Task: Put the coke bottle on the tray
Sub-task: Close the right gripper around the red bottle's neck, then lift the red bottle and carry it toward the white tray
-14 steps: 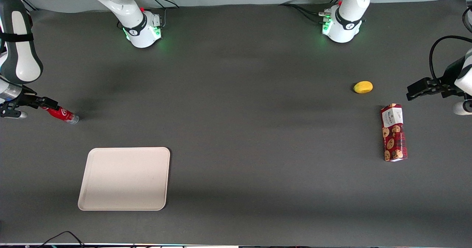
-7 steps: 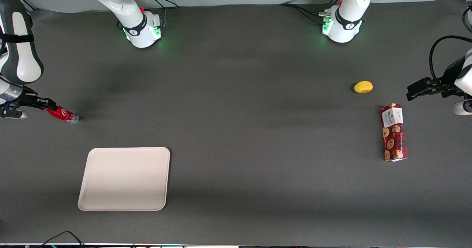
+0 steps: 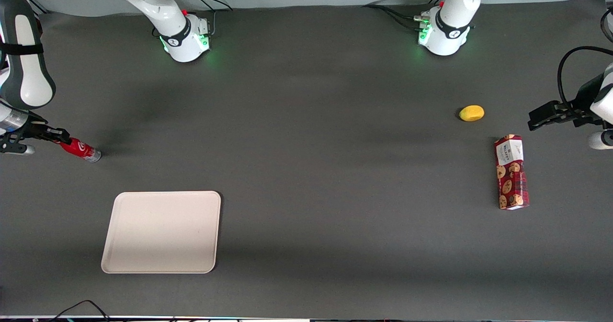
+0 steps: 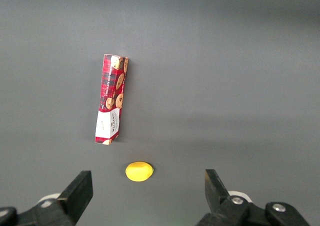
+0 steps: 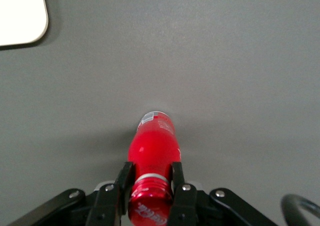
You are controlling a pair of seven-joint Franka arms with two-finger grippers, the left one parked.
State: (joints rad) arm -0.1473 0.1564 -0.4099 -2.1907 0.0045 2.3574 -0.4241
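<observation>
Right now I judge myself to be at the grasping step: my claw (image 5: 150, 188) sits low over the bench (image 3: 306, 135) at the working arm's end, with its two fingers (image 5: 123, 178) pressed against either side of the coke bottle (image 5: 152, 153) just under the cap, so I read it as clamped on the neck. The bottle points away from my claw, cap end between the fingers and silvery base out ahead of them; from the front it looks tilted (image 3: 81, 149), base down toward the bench, though I cannot tell whether that base touches the surface or hangs just clear of it. The tray (image 3: 162, 232) lies well apart from my claw, nearer the front camera and a little toward the parked arm's end, and one rounded corner of it (image 5: 22, 13) shows from my wrist. The next move, as I see it, calls for a clean lift so the base does not drag, then a carry over the tray's rim and a gentle lowering onto its flat middle before the fingers let go.
</observation>
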